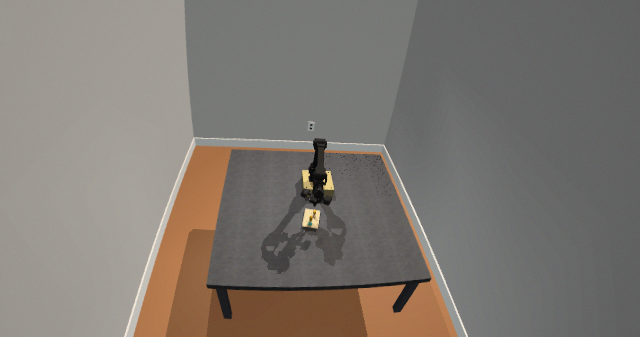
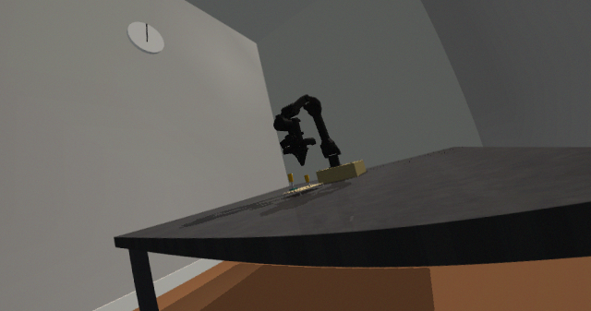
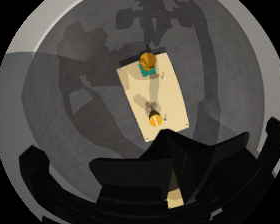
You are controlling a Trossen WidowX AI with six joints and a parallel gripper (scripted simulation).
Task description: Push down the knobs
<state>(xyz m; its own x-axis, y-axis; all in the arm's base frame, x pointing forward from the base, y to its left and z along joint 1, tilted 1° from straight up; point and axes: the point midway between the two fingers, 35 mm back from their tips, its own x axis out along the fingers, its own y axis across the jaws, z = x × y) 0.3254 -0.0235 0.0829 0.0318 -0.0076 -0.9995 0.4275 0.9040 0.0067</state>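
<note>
We see the dark table (image 1: 350, 257) in the lower middle of the top view, on black legs over an orange-brown floor; on it, toward the back, sits a tan base block (image 2: 342, 171) that carries our black arm (image 2: 319, 122); the arm rises from the block, bends over at the elbow and points down toward the table.

Just in front of the block lies the pale circuit board (image 3: 173, 92), apart from the block; in the wrist view it runs lengthwise away from us.

Our gripper (image 2: 302, 160) hangs in the air above the board, over the end nearer the block, touching nothing; its fingers are pressed together with nothing between them.

On the board stand 2 orange-yellow knobs: the near knob (image 3: 155, 120) sits just beyond the gripper's tip; the far knob (image 3: 148, 62) stands over a teal part at the board's other end; in the exterior view both stick up above the board.
</note>
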